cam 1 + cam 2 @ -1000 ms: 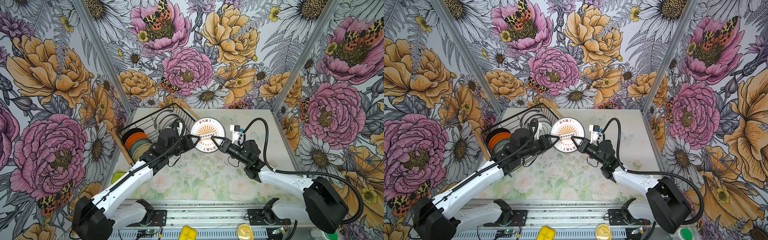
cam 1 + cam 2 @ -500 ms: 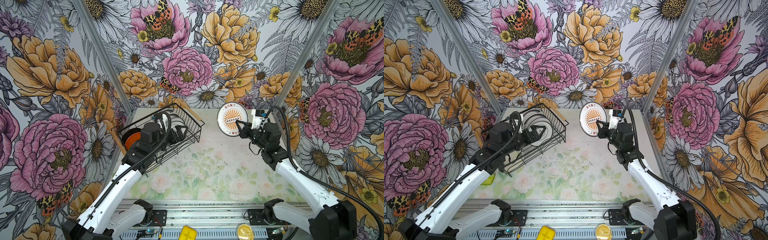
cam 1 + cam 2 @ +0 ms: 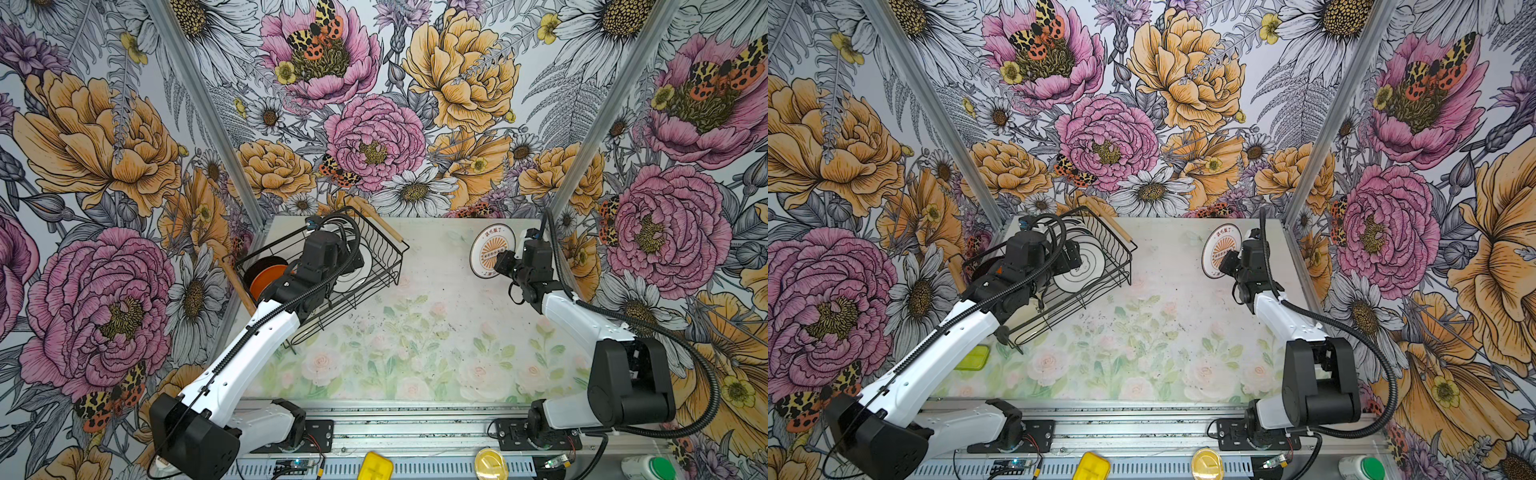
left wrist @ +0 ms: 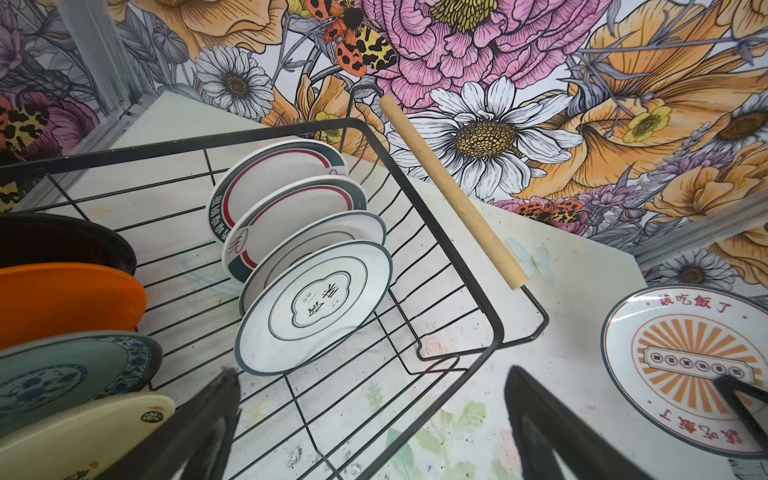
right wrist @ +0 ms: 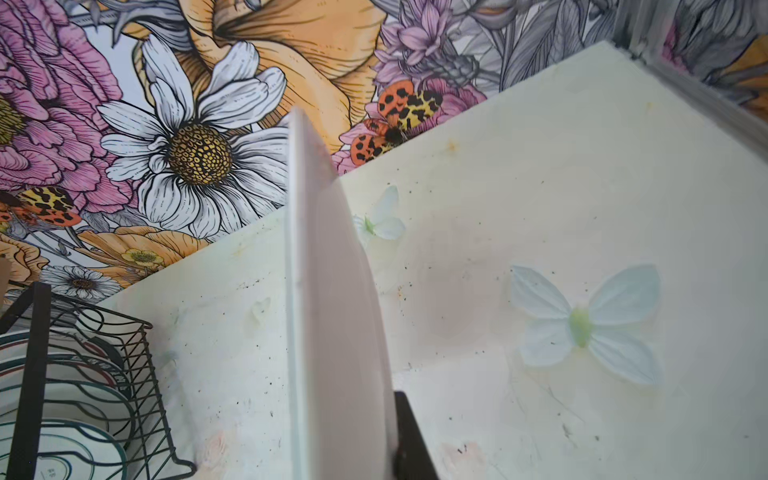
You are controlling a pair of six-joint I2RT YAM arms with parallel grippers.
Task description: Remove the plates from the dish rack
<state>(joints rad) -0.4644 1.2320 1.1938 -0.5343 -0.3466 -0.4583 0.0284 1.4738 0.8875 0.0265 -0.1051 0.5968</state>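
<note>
Holding the sunburst plate (image 4: 673, 332), right fingers (image 5: 409, 436) show only its back; left fingers (image 4: 552, 428) wide.

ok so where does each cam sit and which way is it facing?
Top views: stereo pair high behind the arms, looking down and forward across the table; left arm and right arm show whole.
Left wrist: above the dish rack, looking down into it; left gripper open, both fingers in frame.
Right wrist: looks along the edge of the held sunburst plate toward the far wall; one finger of the right gripper shows.
Shared: rack and that plate appear in all four.
</note>
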